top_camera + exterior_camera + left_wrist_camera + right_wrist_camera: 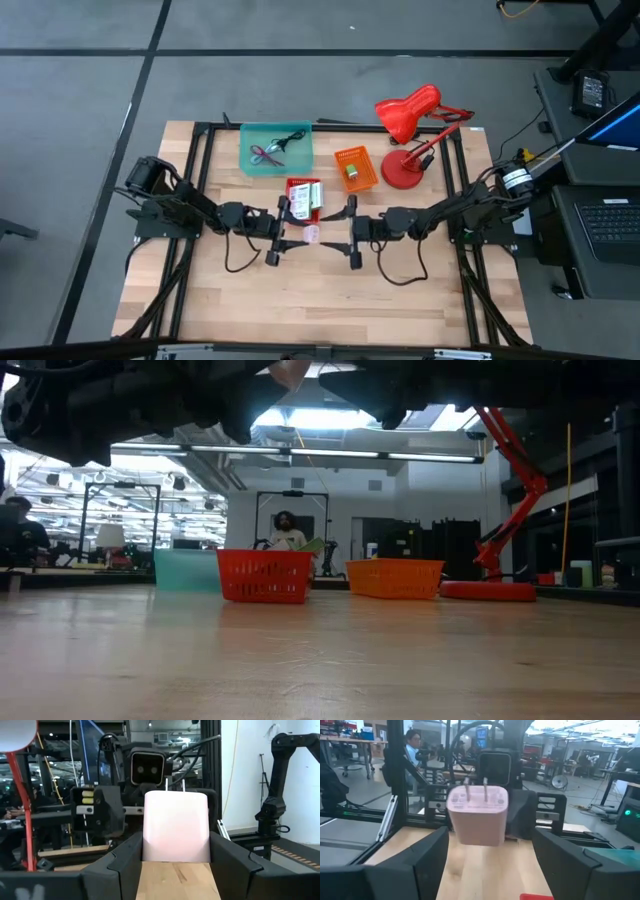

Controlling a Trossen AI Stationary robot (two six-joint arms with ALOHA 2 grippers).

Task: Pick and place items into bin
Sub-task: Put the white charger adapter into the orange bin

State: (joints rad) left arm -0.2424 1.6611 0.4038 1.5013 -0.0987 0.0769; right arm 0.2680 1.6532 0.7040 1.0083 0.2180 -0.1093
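Observation:
A pink cube (pixel 313 233) with two metal prongs hangs above the table's middle, with my left gripper (pixel 305 233) shut on it. In the left wrist view the cube (pixel 176 825) fills the gap between the fingers. My right gripper (pixel 330 233) faces it from the table's right, open. In the right wrist view its fingers (pixel 420 862) stand wide on either side, short of the cube (pixel 479 815). A teal bin (pixel 276 148) at the far side holds cables. A red basket (pixel 303 197) holds white packets. My left gripper pinches the pink cube by its two opposite side faces (pixel 150 845) between its two fingers (pixel 125 860). The fingers come about level from the table's left. The cube is lifted clear of the table, its prongs (pixel 475 787) pointing up.
An orange basket (pixel 354 168) stands right of the red one, and a red desk lamp (pixel 410 130) at the far right. In the low view the baskets (pixel 265 575) line the far side. People are in the room beyond. Bare wood lies toward the near edge (pixel 320 310).

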